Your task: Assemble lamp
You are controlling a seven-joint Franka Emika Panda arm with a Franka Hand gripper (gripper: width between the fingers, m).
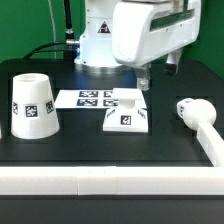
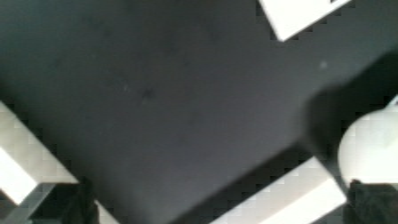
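Observation:
The lamp lies in three white tagged parts on the black table. The tapered shade (image 1: 33, 105) stands at the exterior view's left. The flat square base (image 1: 127, 115) sits in the middle. The rounded bulb (image 1: 195, 112) lies at the right. My gripper (image 1: 144, 77) hangs above the table just behind the base's right corner, touching nothing. In the wrist view my gripper (image 2: 210, 210) is open and empty over bare dark table, its fingertips (image 2: 45, 205) far apart. A rounded white shape (image 2: 370, 150) shows beside one finger; I cannot tell which part it is.
The marker board (image 1: 95, 98) lies flat behind the base. A low white wall (image 1: 110, 181) runs along the table's front edge and up the right side. The white robot body (image 1: 130, 30) stands at the back. A white corner (image 2: 311, 12) shows in the wrist view.

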